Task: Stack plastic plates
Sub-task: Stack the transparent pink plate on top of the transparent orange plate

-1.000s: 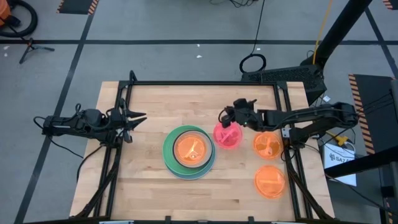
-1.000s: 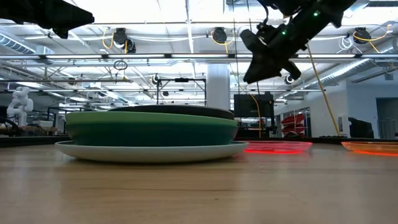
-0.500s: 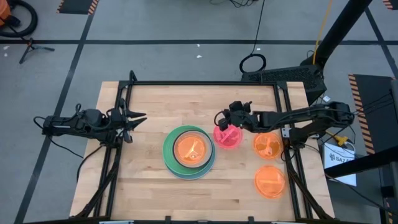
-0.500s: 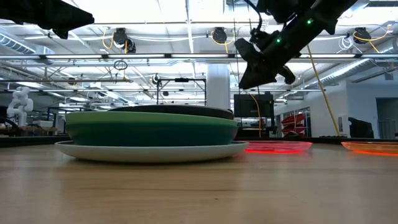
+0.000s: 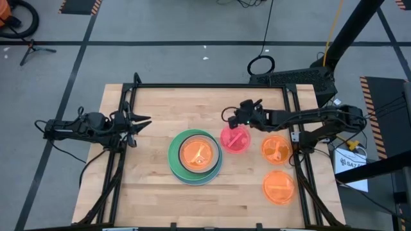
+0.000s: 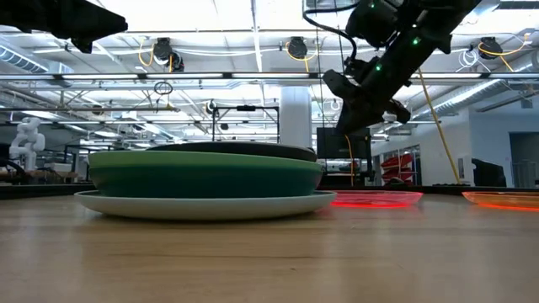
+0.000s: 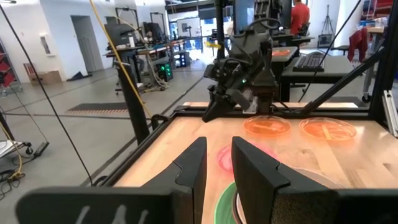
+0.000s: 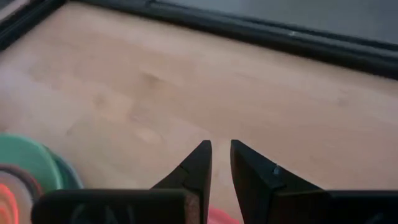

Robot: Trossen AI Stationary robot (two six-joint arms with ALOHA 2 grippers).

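Note:
A stack of plastic plates (image 5: 195, 156) stands at the table's middle: a whitish plate (image 6: 205, 204) at the bottom, green and teal ones (image 6: 205, 172) above it, a translucent orange one (image 5: 196, 152) on top. Right of the stack, a pink plate (image 5: 235, 140) lies flat on the wood. Two orange plates (image 5: 277, 149) (image 5: 279, 187) lie farther right. My right gripper (image 5: 226, 117) hovers above the pink plate's far edge, slanting down, open by a narrow gap and holding nothing. My left gripper (image 5: 146, 120) waits level at the table's left edge, slightly open with nothing between its fingers.
A black frame (image 5: 212, 86) runs along the table's far edge and down both sides. Bare wood lies between the stack and the far edge (image 8: 186, 81) and along the near side (image 5: 192, 205). Lab benches and a person show beyond the table.
My right gripper has swung a little toward the table's far edge, sunk slightly and tipped further downward, still over the pink plate's far side. The plates have not moved.

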